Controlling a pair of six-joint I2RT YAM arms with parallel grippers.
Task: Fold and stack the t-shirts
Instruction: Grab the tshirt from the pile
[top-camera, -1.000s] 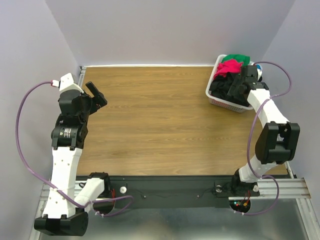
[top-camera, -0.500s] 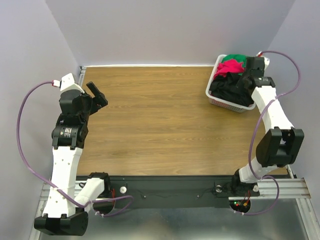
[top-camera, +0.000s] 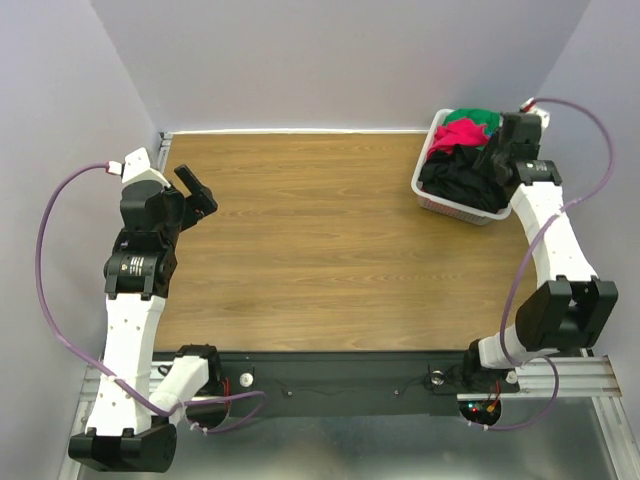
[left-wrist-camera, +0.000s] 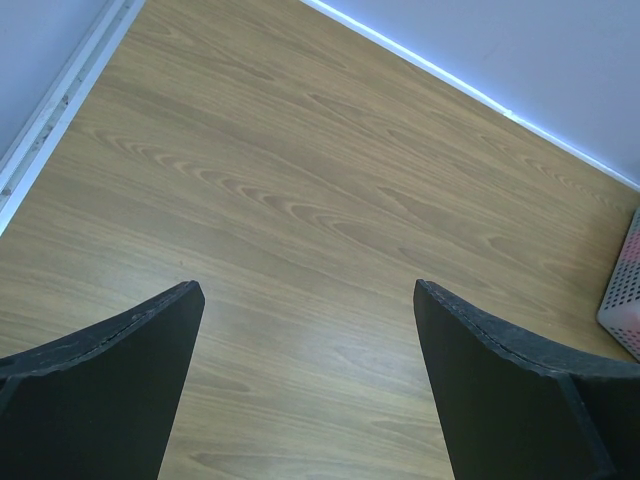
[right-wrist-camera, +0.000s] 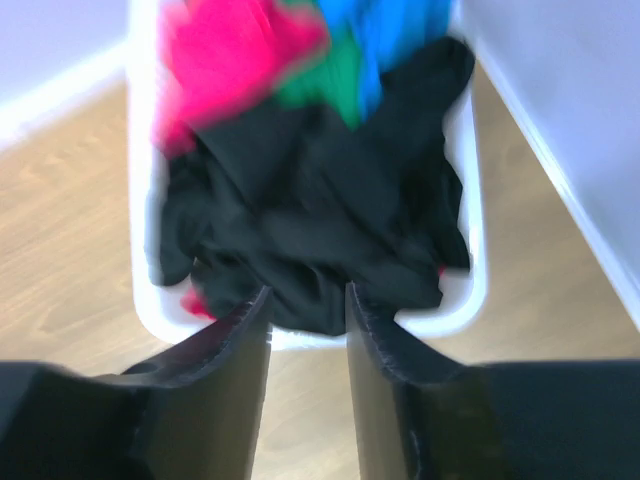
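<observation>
Several t-shirts lie crumpled in a white basket (top-camera: 436, 203) at the table's far right: black (top-camera: 452, 180), pink-red (top-camera: 458, 134) and green (top-camera: 480, 117). In the right wrist view the black shirt (right-wrist-camera: 320, 210) fills the front of the basket (right-wrist-camera: 468, 250), with pink-red (right-wrist-camera: 225, 50), green (right-wrist-camera: 325, 85) and blue (right-wrist-camera: 385, 35) behind it. My right gripper (top-camera: 491, 165) hovers over the basket's right edge; its jaws (right-wrist-camera: 307, 300) stand a narrow gap apart and hold nothing. My left gripper (top-camera: 195, 190) is wide open and empty (left-wrist-camera: 307, 290) above bare wood at the far left.
The wooden table (top-camera: 310, 240) ends at grey walls on the left, back and right. The basket's corner (left-wrist-camera: 625, 290) shows at the right edge of the left wrist view. A white strip (left-wrist-camera: 60, 110) runs along the table's left edge.
My right arm has swung its wrist back and to the right, off the middle of the basket toward its right edge. The left arm has not moved.
</observation>
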